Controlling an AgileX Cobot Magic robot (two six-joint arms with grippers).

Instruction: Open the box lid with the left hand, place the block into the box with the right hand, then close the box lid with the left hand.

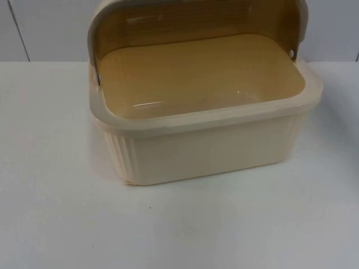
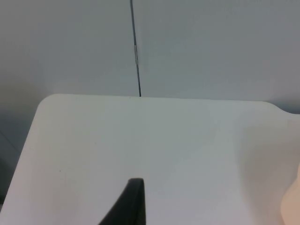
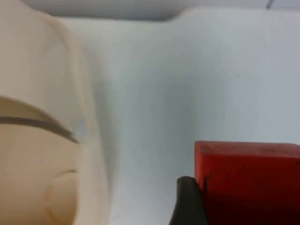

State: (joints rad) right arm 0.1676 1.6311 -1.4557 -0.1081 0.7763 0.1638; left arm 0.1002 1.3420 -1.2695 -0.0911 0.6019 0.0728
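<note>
The cream box (image 1: pixel 213 151) stands at the middle of the white table, nothing lying on its tan floor. Its lid (image 1: pixel 196 19) is swung up and back over the rear rim. In the right wrist view my right gripper (image 3: pixel 246 213) is shut on the red block (image 3: pixel 248 168), with one black fingertip (image 3: pixel 189 201) against the block's side. They hang over the table, a gap away from the box's rounded side (image 3: pixel 42 117). In the left wrist view my left gripper (image 2: pixel 136 206) is over bare table, with an edge of the box (image 2: pixel 291 201) beside it.
The white table (image 1: pixel 56 213) ends at the grey partition wall (image 1: pixel 45 28) behind the box. The left wrist view shows the table's rounded far corner (image 2: pixel 47 101) and the wall's seam (image 2: pixel 136 51).
</note>
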